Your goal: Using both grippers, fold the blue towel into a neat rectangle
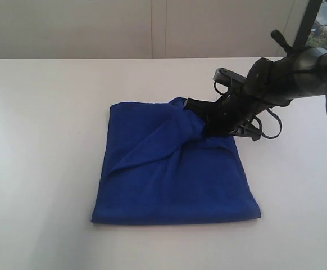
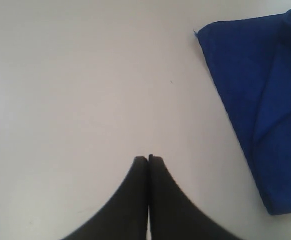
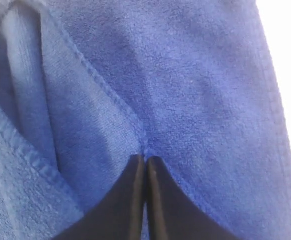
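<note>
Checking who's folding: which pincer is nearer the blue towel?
Right. The right pincer is shut on the blue towel; the left pincer hangs shut over the table, apart from it.

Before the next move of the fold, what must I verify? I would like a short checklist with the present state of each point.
1. Right gripper closed on the blue towel: ok, its jaws pinch the cloth.
2. Left gripper holding the towel too: not ok, it is shut over the bare table, apart from the towel.
3. Grip placed exactly at a corner: cannot tell, the cloth bunches around the jaws.
4. Towel lying flat: not ok, diagonal creases run from the grip.
5. Towel fully on the table: ok, no part hangs over an edge.
</note>
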`<action>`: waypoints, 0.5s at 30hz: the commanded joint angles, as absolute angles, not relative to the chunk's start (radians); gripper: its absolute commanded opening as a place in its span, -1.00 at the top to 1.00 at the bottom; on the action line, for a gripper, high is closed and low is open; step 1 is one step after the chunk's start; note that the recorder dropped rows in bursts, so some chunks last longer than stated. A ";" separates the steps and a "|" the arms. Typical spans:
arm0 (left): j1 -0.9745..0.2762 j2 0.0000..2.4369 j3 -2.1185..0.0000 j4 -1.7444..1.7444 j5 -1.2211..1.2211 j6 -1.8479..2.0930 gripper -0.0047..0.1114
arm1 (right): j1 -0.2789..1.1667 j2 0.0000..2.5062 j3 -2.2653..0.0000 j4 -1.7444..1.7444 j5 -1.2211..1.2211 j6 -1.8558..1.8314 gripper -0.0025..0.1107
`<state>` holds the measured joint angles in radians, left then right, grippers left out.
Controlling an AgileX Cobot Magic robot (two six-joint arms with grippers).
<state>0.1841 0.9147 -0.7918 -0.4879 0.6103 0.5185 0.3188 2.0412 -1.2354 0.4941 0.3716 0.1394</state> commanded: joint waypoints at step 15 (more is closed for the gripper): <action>0.187 0.908 -0.788 -0.497 0.621 0.522 0.92 | 0.319 1.885 -1.235 0.164 0.432 0.128 0.96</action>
